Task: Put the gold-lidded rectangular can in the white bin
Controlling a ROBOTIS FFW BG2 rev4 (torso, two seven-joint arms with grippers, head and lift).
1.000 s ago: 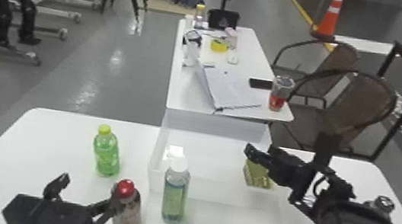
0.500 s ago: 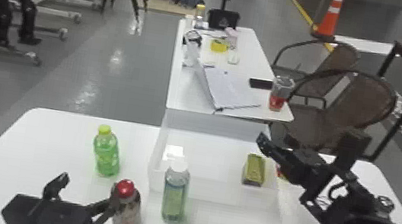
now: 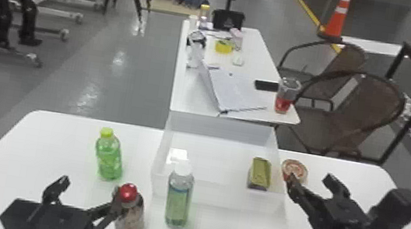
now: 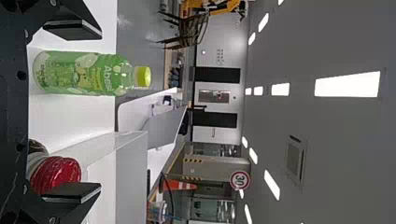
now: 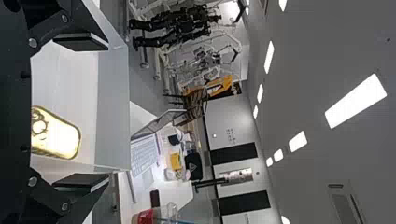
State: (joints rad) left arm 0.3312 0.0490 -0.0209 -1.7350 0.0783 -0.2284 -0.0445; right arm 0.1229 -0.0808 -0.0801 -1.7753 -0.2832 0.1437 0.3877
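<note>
The gold-lidded rectangular can lies inside the white bin, by its right wall. My right gripper is over the table just right of the bin, open and apart from the can. In the right wrist view the can's gold lid shows beyond my open right gripper. My left gripper stands open at the front left, one finger beside the red-capped bottle. In the left wrist view the red cap is close to one finger of my open left gripper.
A green bottle stands left of the bin, and a clear bottle with a green label stands at its front wall. A round can is outside the bin's right wall, by my right gripper. A second table lies behind.
My right gripper has moved right, from over the bin and the can to outside the right wall, uncovering the can and then the round can. The left arm has kept still.
</note>
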